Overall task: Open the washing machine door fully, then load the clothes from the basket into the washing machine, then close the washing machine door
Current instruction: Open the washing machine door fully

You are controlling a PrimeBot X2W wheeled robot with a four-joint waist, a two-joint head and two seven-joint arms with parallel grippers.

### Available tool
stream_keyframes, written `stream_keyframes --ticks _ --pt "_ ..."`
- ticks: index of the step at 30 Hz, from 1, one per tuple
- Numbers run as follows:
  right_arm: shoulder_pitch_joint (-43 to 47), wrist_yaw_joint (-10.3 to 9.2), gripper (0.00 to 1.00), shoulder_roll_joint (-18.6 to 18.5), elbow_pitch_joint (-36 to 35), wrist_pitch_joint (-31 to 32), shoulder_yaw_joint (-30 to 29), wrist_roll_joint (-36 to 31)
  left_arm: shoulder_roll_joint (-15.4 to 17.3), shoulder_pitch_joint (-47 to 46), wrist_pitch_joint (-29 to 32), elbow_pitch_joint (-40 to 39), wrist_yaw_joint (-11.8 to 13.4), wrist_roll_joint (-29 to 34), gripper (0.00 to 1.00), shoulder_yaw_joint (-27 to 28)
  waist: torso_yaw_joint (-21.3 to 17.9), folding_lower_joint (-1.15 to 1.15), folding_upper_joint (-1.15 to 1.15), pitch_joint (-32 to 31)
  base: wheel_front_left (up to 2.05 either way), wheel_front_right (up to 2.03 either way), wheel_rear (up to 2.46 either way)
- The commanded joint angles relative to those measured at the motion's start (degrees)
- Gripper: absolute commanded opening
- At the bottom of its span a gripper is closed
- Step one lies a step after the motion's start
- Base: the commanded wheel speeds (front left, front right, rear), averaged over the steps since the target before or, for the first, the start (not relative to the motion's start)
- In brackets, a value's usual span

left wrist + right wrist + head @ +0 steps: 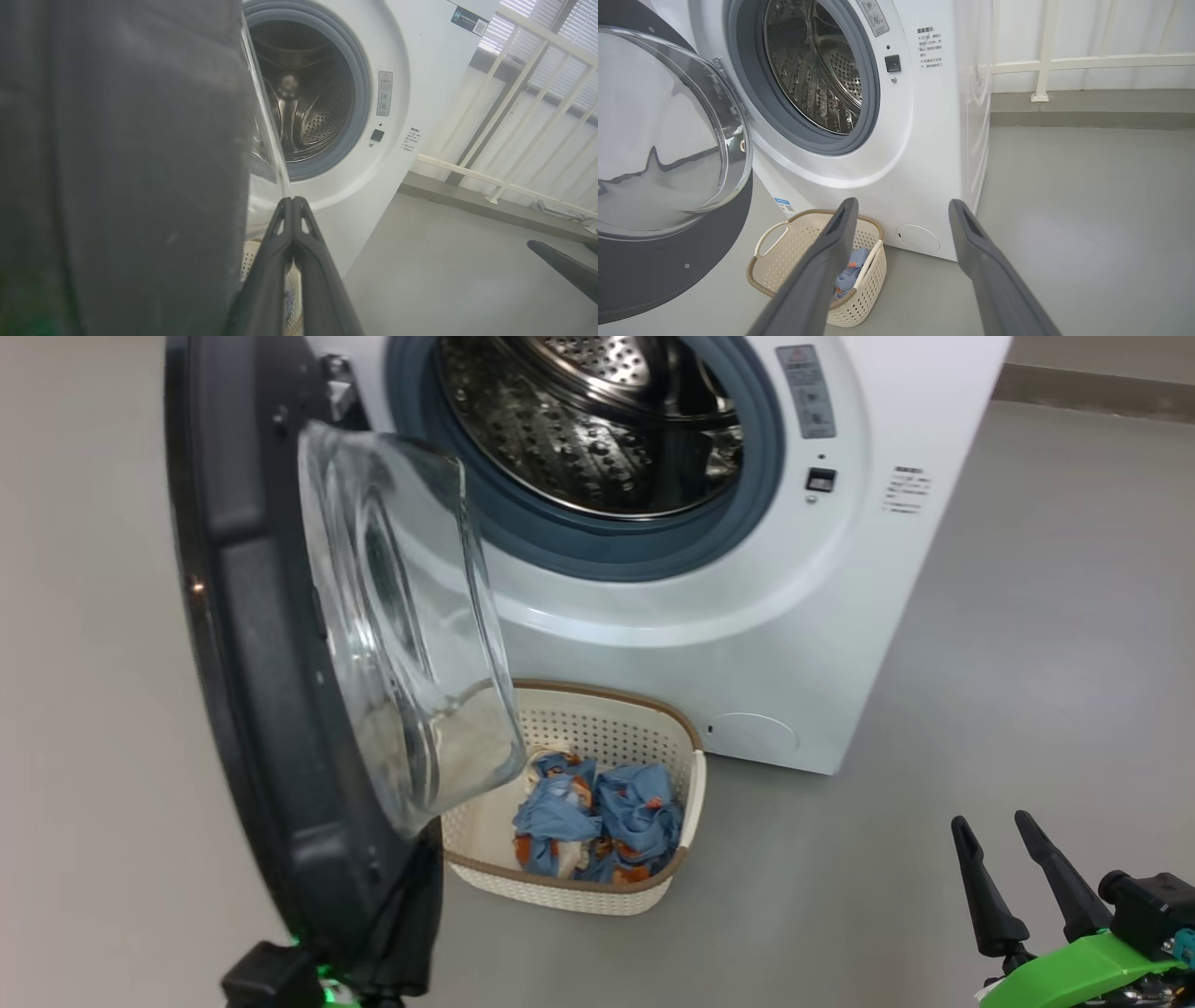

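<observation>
Door (252,709) swung out wide at nine o'clock in the head view, glass bowl (401,625) turned toward the room. At twelve, washing machine (747,644), steel drum (597,420) in view through the mouth. At six o'clock below that mouth, basket (616,723) on the floor, close against the machine's front, partly behind the glass bowl, clothes (597,821) bunched inside. Left gripper (293,199) pinched tight on nothing, tips just beside the glass bowl. Right gripper (991,819) at five o'clock, spread wide, empty, well apart from the basket.
</observation>
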Motion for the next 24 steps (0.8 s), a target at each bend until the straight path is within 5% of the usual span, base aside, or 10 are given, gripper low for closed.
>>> stream_keyframes --ticks 1,24 --pt "-0.1 0.09 1.00 -0.8 -1.5 -0.7 0.9 -0.1 1.2 -0.4 -0.4 -1.1 1.2 0.7 0.00 4.5 1.9 0.00 0.00 -0.2 0.00 0.00 0.00" --pt "0.1 0.09 1.00 -0.6 -1.5 -0.7 2.2 0.2 4.9 -4.0 -0.4 5.2 1.0 5.3 0.00 22.5 4.2 0.00 0.00 -0.1 0.00 0.00 0.00"
